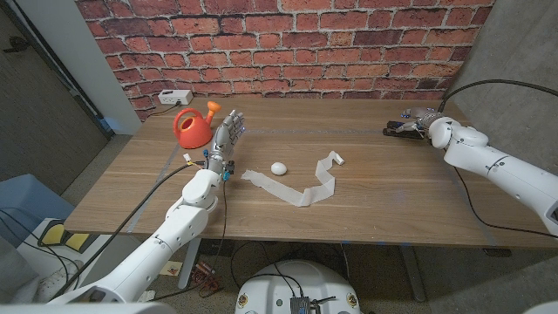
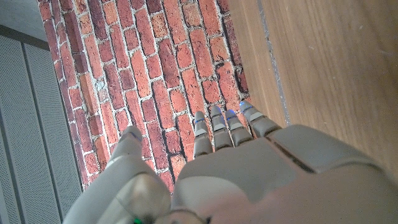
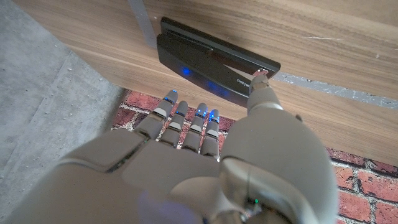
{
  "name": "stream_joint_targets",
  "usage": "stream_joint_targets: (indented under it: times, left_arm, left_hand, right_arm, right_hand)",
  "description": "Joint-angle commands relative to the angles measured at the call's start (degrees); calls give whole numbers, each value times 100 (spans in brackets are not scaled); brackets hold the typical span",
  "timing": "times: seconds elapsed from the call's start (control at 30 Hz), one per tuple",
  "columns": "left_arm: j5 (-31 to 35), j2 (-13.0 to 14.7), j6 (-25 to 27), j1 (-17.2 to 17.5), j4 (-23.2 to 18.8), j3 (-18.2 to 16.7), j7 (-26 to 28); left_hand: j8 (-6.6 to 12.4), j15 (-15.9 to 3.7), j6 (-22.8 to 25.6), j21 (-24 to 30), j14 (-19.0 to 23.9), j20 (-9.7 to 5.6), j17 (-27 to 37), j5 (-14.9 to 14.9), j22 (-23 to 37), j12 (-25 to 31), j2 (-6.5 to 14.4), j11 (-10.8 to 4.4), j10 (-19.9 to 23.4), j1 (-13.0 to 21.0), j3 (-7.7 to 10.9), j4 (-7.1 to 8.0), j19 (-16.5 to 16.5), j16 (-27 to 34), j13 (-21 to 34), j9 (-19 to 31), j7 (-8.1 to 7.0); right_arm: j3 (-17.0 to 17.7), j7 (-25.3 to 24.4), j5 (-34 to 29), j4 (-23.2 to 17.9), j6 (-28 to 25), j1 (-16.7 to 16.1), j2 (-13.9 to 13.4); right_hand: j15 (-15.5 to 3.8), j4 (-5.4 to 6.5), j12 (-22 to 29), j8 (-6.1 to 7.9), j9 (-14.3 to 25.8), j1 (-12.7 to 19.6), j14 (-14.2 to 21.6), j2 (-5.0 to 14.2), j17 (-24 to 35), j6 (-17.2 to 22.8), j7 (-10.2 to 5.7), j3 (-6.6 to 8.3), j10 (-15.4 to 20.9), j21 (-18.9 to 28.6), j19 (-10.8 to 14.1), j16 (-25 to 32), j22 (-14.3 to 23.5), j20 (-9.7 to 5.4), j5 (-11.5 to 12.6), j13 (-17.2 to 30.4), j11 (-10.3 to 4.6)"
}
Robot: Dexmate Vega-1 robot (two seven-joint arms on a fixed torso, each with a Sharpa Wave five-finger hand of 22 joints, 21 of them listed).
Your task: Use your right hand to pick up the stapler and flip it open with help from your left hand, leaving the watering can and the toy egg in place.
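Right wrist view: the right hand [image 3: 205, 168] reaches toward the black stapler [image 3: 214, 62], its fingers [image 3: 186, 127] extended side by side just short of the stapler's long side, the thumb tip at its end; whether they touch or grip it cannot be told. In the head view the right hand [image 1: 425, 122] sits against the stapler [image 1: 403, 130] near the counter's [image 1: 392, 201] far right corner, close to the brick wall [image 1: 288, 44], with little room beyond.

The left hand [image 1: 227, 135] is held level with fingers [image 2: 214, 127] straight, apart, holding nothing. Just left of them sits the orange watering can [image 1: 193, 127]. Toward the counter's middle lies the white toy egg [image 1: 279, 167], close to a white paper strip [image 1: 305, 190]. Part of the strip lies between the egg and the stapler. A white power strip [image 1: 174, 97] sits by the wall.
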Motion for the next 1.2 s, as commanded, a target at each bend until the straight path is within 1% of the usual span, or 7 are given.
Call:
stream_joint_targets:
  times: [0.03,0.27,0.43,0.7,0.87,0.97,1.2]
  left_arm:
    - [-72,30,117,41,-83,24,-41]
    - [-127,84,170,16,-78,53,-191]
    - [-28,54,190,61,-147,55,19]
    - [-20,36,202,108,-192,45,108]
    - [149,-70,10,138,-163,43,313]
    - [242,-30,31,146,-204,58,358]
    - [242,-28,70,191,-242,44,409]
  left_hand:
    - [21,-71,71,32,88,50,19,24,12,33,19,26,93,13,-14,-8,56,34,13,24,5]
    - [8,-20,67,54,176,86,23,25,13,29,23,59,114,-2,-20,4,154,44,15,26,33]
    - [20,-18,111,45,199,84,24,27,14,30,30,66,133,-8,-22,11,155,40,17,27,34]
    - [47,-44,207,29,273,74,26,29,15,55,50,29,225,-12,-18,19,149,47,18,28,42]
    - [67,-71,298,18,352,69,27,31,16,76,74,42,312,-11,-10,25,151,53,20,30,42]
    - [88,-97,384,16,423,43,26,32,15,97,94,6,391,-1,0,24,170,61,22,30,31]
    - [87,-97,413,11,440,33,25,32,15,97,102,-2,412,9,5,19,176,51,22,31,35]
  right_arm:
    - [-88,71,-24,77,-91,66,28]
    - [-122,64,-21,167,-79,98,66]
    - [-133,23,13,259,-47,113,104]
    - [-180,-47,3,351,-28,143,157]
    - [-253,-29,-69,380,-75,193,189]
    - [-280,1,-96,371,-102,210,185]
    - [-285,-12,-87,373,-145,203,199]
  right_hand:
    - [-833,5,22,15,28,61,12,21,18,17,-38,41,19,-1,16,29,11,-69,32,27,-63]
    - [-888,-37,9,1,30,206,-18,57,13,-15,-88,112,-7,-11,-14,12,10,-144,40,51,-106]
    - [-937,-55,-1,-5,33,299,-27,72,3,-28,-132,155,-24,-25,-54,1,4,-216,36,68,-151]
    - [-1001,-63,-5,-8,36,415,-16,101,-5,-34,-191,208,-26,-27,-67,-2,-1,-292,18,89,-203]
    - [-1032,-54,-2,-2,38,455,-7,113,-6,-18,-224,226,-14,-25,-65,1,-3,-323,-1,101,-260]
    - [-1056,-55,7,2,40,529,-9,138,-9,-8,-272,259,15,-24,-67,-3,-5,-361,-8,116,-317]
    - [-1070,-42,20,15,44,648,19,201,-4,28,-339,318,58,-18,-54,9,-7,-404,-3,139,-363]
